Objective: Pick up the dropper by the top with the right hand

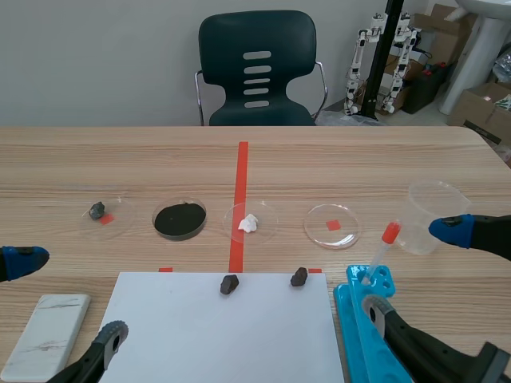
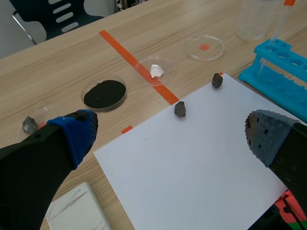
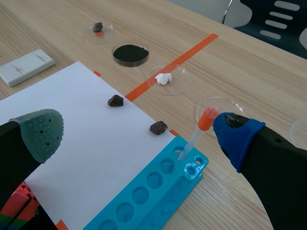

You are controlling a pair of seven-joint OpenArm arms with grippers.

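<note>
The dropper [image 1: 382,251] is a clear tube with an orange-red bulb [image 1: 390,233]. It stands tilted in the far end hole of the blue rack [image 1: 361,323] at the right front of the table. My right gripper [image 1: 413,268] is open short of it. In the right wrist view the dropper [image 3: 194,140] stands beyond the fingers, its bulb close to the blue pad [image 3: 237,136] without touching it; the grey-green pad [image 3: 41,132] is far off over the paper. My left gripper [image 2: 171,134] hangs open by the left edge of the white sheet and holds nothing.
A white sheet [image 1: 223,331] bears two dark stones [image 1: 229,284] [image 1: 299,277]. Beyond it stand several petri dishes, one with black powder [image 1: 180,219], one with a white lump [image 1: 249,223]. A clear beaker [image 1: 433,215] stands right of the dropper. A white tile [image 1: 46,335] lies front left.
</note>
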